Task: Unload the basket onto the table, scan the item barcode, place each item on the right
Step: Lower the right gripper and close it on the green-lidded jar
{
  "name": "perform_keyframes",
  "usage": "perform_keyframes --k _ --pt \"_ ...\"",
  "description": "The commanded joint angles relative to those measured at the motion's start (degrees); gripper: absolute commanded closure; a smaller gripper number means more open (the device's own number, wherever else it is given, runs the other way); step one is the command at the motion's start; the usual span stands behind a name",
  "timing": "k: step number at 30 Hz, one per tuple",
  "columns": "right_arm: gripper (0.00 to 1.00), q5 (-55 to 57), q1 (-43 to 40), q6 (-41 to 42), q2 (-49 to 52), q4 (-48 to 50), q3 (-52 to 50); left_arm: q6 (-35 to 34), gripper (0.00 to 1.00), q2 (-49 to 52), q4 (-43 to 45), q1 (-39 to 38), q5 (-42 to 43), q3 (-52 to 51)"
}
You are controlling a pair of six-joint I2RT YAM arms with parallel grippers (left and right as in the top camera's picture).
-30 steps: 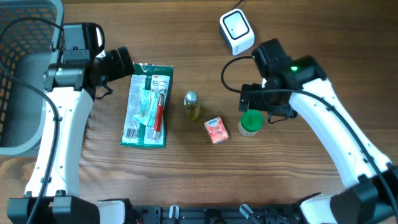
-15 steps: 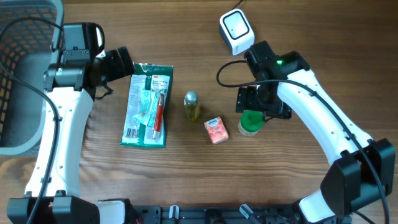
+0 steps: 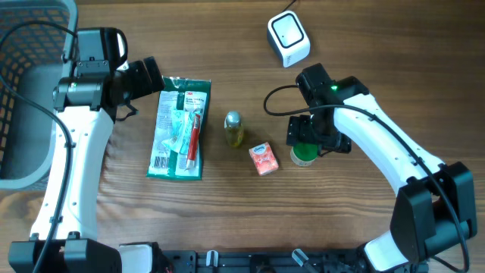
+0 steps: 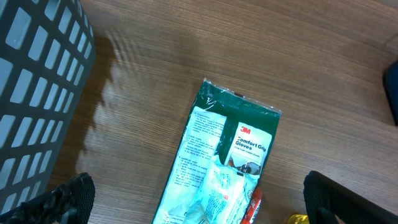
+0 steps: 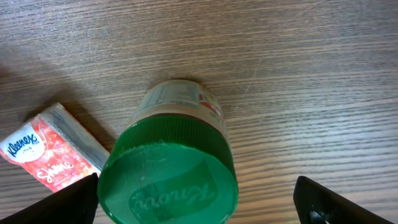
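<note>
Straight beneath the right gripper (image 5: 199, 208) stands the green-lidded jar (image 5: 168, 180). That arm has lowered towards it within the last second, jaws spread wide and gripping nothing, so a pick-up looks close. Beyond the hand waits the scanner (image 3: 288, 38). The left gripper (image 4: 208, 198), equally open, hangs above the glove packet (image 4: 217, 155) on a bare wooden table (image 3: 227, 45).
</note>
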Motion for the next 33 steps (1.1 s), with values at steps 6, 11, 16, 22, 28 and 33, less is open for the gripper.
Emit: perform_keyframes --k 6,11,16,22,28,33 --pt "0.01 -3.45 0.20 -0.90 0.76 4.42 -4.28 -0.50 0.00 -0.42 0.15 0.22 0.44 0.81" --pt "0.02 -3.43 0.17 -0.92 0.76 6.54 -5.77 -0.50 0.00 -0.42 0.15 0.22 0.44 0.81" --pt "0.05 -3.48 0.17 -2.14 0.76 7.50 -5.77 -0.50 0.00 -0.42 0.15 0.22 0.44 0.81" --pt "0.10 -3.43 0.17 -4.59 0.76 7.50 -5.77 -0.50 0.00 -0.42 0.15 0.22 0.44 0.81" --pt "0.21 -3.43 0.17 -5.22 0.76 7.52 -5.77 -0.50 0.00 -0.42 0.13 0.22 0.44 0.81" --pt "0.23 -3.39 0.17 -5.22 0.76 7.54 -5.77 -0.50 0.00 -0.42 0.15 0.22 0.44 0.81"
